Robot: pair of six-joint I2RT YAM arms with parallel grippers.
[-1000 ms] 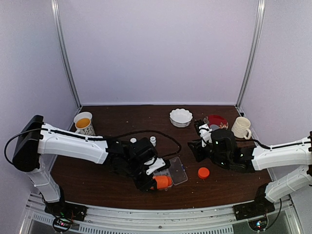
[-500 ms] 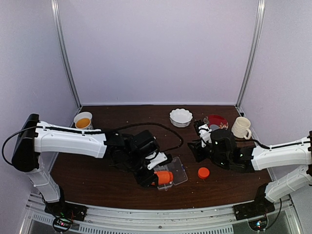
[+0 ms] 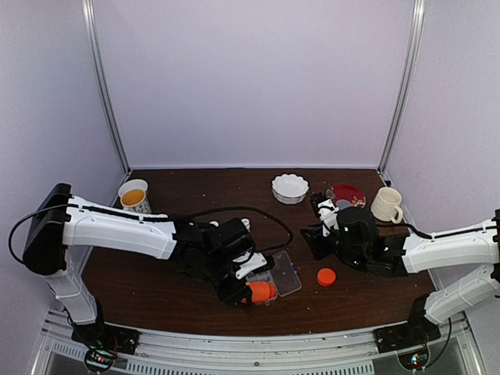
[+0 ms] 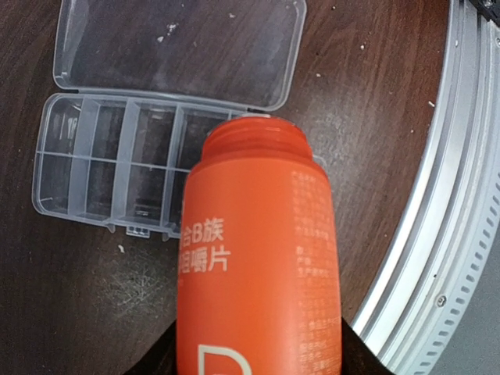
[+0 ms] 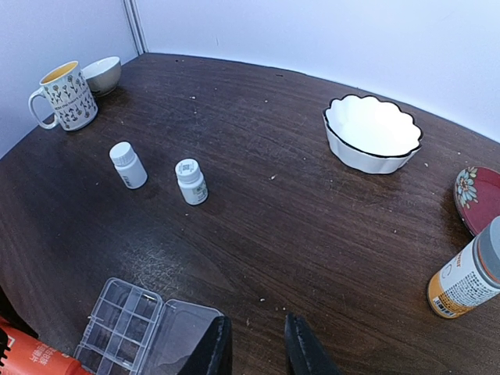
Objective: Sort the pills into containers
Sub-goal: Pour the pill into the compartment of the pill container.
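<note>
So the big thing up close is an orange bottle (image 4: 258, 258), cap off, mouth open, white printed characters down its side, tipped over rather than standing. Its orange cap (image 3: 326, 276) sits on its own on the dark wooden table (image 5: 273, 219), well apart from it. Two tiny white bottles (image 5: 129, 165) (image 5: 191, 181) stand upright near each other mid-table. Farther back there's a white scalloped bowl (image 5: 373, 133), with a red patterned plate (image 5: 480, 195) to one side of it and an orange-and-white canister (image 5: 469, 277) with a grey top near that. A flowery mug (image 5: 66, 95) and a small bowl (image 5: 103, 74) sit just beside each other in the far corner, and a cream mug (image 3: 386, 204) is over by the plate. A metal rail (image 4: 437, 234) runs along the table's near edge.
</note>
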